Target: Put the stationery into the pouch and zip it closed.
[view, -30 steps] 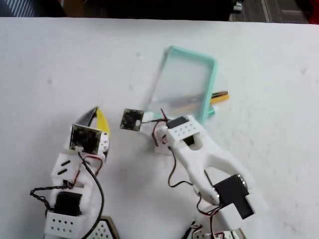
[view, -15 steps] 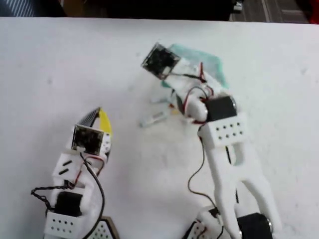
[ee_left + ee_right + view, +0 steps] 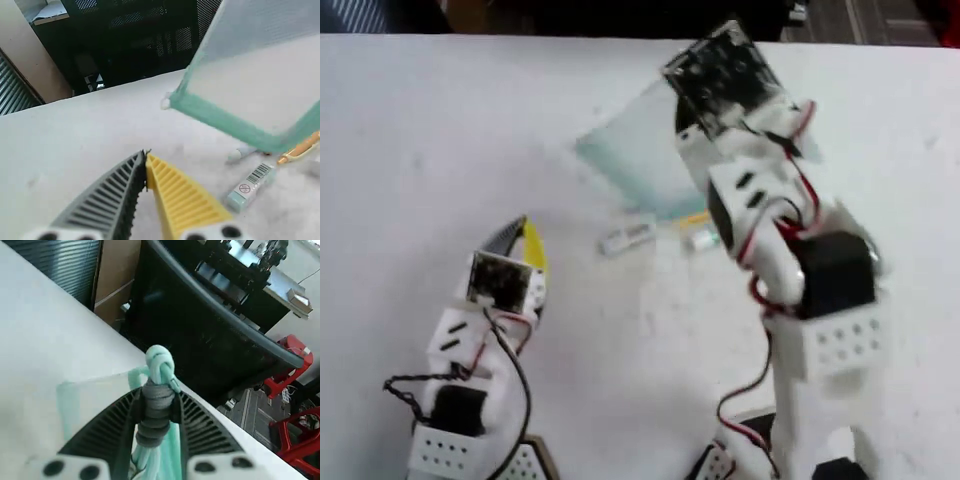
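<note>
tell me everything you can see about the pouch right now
The pouch is a flat rectangular case with frosted, see-through panels and mint green edging; it looks like soft mesh or plastic. It hangs tilted over the white table, held up by the right pincer, which is shut on the grey and mint pull cord, knotted at its end. Whether the zip is open, or a low corner touches the table, cannot be told.

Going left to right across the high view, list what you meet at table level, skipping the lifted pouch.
Left hand → eraser → small white piece
</note>
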Controlling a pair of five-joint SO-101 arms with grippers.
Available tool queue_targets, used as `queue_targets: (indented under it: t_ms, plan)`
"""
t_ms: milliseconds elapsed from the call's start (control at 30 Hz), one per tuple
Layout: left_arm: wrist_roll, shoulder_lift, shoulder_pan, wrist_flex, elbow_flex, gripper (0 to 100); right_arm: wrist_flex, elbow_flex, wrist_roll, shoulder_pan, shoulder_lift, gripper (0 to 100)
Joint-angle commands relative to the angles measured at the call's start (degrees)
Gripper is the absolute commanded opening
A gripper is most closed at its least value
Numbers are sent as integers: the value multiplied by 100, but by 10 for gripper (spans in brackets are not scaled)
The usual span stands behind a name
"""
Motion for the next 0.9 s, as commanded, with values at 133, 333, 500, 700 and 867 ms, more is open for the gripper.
queue_targets:
  t_ms: [133, 333, 500, 700, 867]
  plan:
    - [18, -66, 22, 18, -70, 24, 1587, -993, -79, 22, -541, 17]
    - [26, -66, -48, 316, -308, 24, 2677, -1002, -79, 22, -971, 17]
    - [44, -66, -4, 1705, -1468, 24, 3213, -563, -79, 57, -1033, 17]
    - [-527, -66, -48, 2796, -1811, 24, 3099, 580, -79, 22, -1596, 17]
    - [-923, -66, -48, 3209, -2084, 24, 3002, 1556, -79, 22, -2246, 17]
